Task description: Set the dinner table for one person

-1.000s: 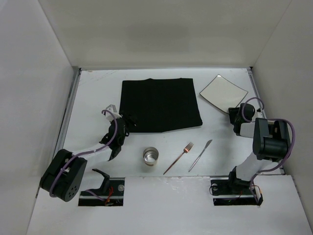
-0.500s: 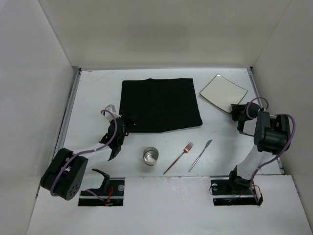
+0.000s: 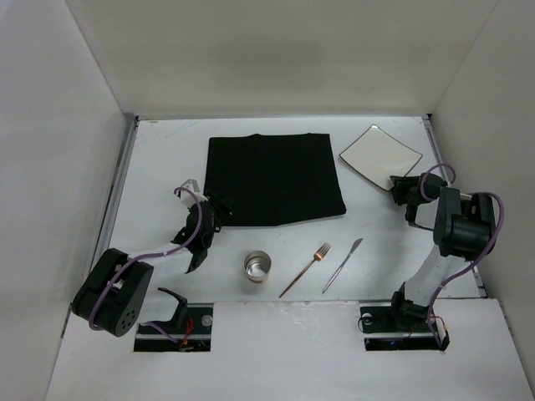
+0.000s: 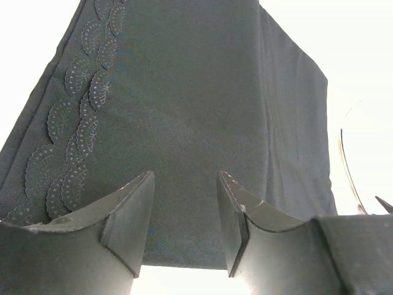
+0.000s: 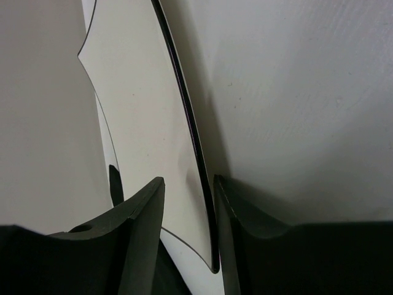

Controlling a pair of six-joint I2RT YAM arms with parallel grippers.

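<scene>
The dinner table [image 3: 159, 159] is the white surface. A black cloth mat [image 3: 274, 178] lies at its middle back. A white square plate [image 3: 380, 154] lies at the back right. My right gripper [image 3: 399, 185] is open, with its jaws on either side of the plate's near rim [image 5: 190, 141]; the right finger [image 5: 236, 209] is close to the rim. My left gripper [image 3: 219, 205] is open and empty at the mat's near left corner, and its wrist view looks across the mat [image 4: 184, 92] between its fingers [image 4: 132, 209].
A metal cup [image 3: 258, 267], a copper fork [image 3: 307, 269] and a knife [image 3: 343, 264] lie in a row near the front edge. White walls enclose the table at the left, back and right.
My right gripper has reached forward and left to the plate's near rim, and the plate has shifted slightly left. The left gripper has barely moved.
</scene>
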